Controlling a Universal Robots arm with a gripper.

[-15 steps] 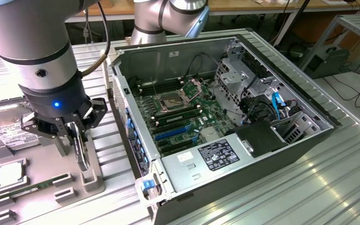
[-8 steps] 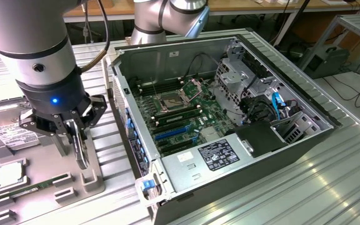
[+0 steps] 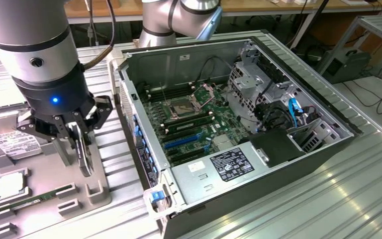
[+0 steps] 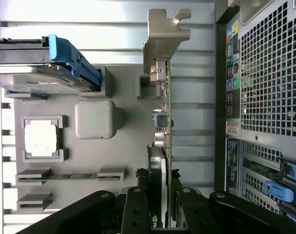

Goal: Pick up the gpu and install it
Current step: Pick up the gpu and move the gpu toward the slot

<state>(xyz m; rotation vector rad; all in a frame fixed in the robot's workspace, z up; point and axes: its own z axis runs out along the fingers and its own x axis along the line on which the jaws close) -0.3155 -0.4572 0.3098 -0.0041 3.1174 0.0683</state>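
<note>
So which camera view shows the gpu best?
The wrist view: the gpu runs edge-on from the gripper to its silver bracket. In the exterior view it is a dark upright slab under the gripper.

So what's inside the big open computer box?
A green motherboard with a square processor socket, blue slots, a silver power supply and a blue cable. Anything under the power supply and the metal drive cage is covered.

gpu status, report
Gripper shut on gpu. Card on edge over the gray parts tray, not yet in the open computer case. Case's near wall stands between card and motherboard.
</note>
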